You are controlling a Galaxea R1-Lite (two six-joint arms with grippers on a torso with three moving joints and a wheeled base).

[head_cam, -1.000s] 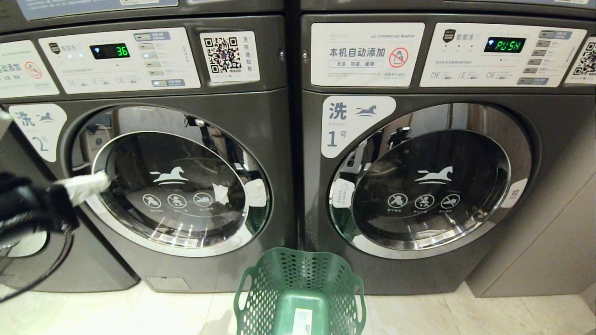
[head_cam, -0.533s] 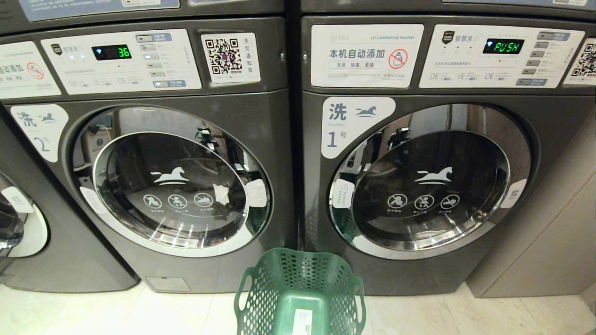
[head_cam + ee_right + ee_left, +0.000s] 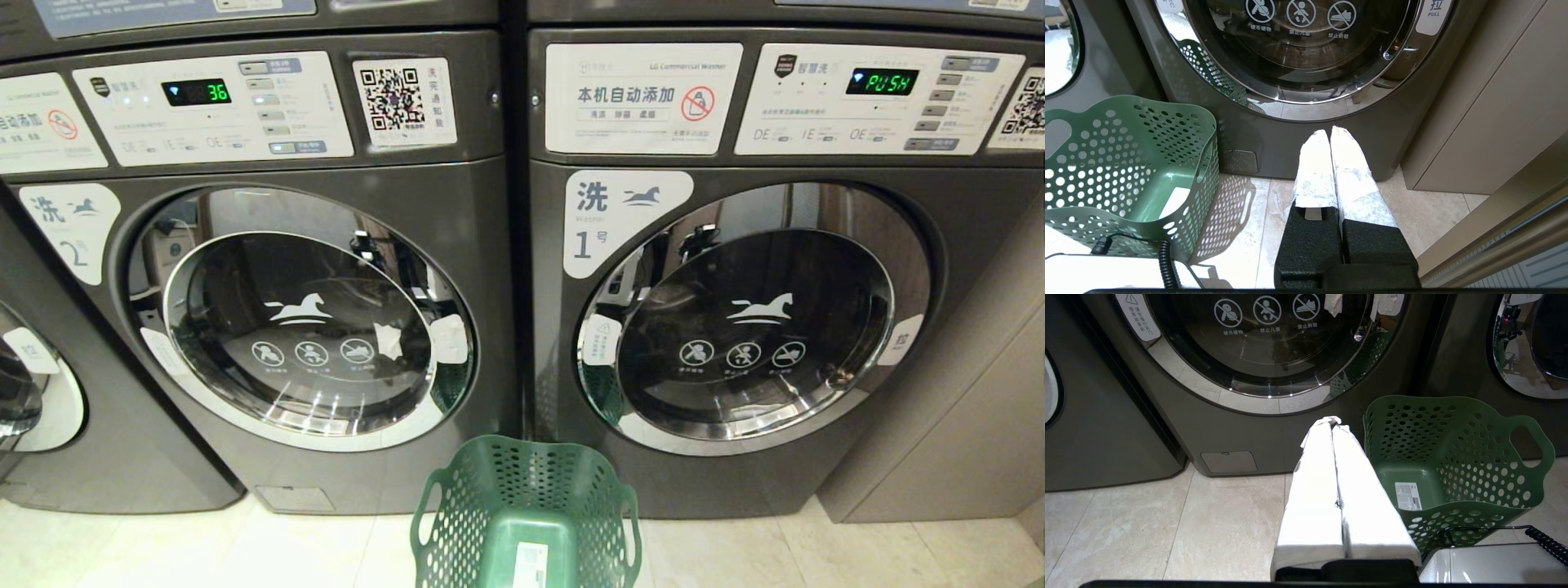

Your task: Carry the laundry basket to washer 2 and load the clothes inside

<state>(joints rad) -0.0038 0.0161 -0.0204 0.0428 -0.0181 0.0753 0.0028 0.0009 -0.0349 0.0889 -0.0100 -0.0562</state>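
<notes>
Now we face two dark grey front-loading washers side by side, and what has just changed is that our left arm, which a second ago reached across the door of washer 2 (image 3: pixel 302 318), has dropped out of the head view. That door is shut, its display reads 36, and washer 1 (image 3: pixel 751 318) on the right shows PUSH. The green laundry basket (image 3: pixel 526 514) stands on the pale tiled floor (image 3: pixel 204 555), just in front of the seam between the two machines, and we see no clothes in it, only a white label on its bottom. Our left pincer (image 3: pixel 1333 422) hangs low beside the basket, its white-wrapped fingers clenched together on nothing. Our right pincer (image 3: pixel 1329 134) hangs low in front of washer 1, likewise clenched and empty. We judge the task essentially finished: basket delivered and emptied, door closed, the machine apparently counting down, both arms back at rest.
</notes>
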